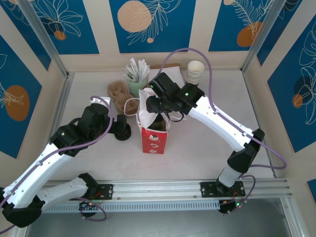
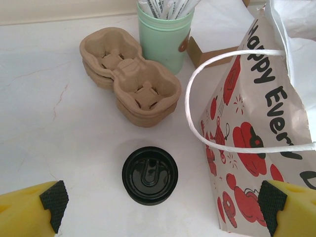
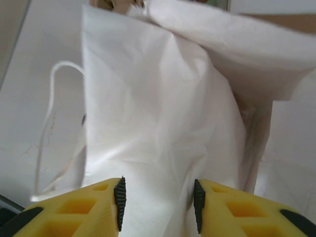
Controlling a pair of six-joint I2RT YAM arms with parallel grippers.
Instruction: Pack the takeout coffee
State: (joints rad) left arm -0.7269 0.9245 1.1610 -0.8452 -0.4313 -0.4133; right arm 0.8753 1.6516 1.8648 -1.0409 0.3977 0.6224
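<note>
We look down on a white, faintly veined table, fenced by aluminium posts and beige walls with blue leaf-print panels. A red-and-white paper bag stands mid-table. In its open mouth a dark olive shape shows, which we take for the takeout coffee. Directly above it the right fingers stand partly open, gripping nothing, with white bag paper behind them. The left fingers are spread wide and empty above the black lids. Cup carriers, a pale green cup of sticks and stacked paper cups sit farther back.
</note>
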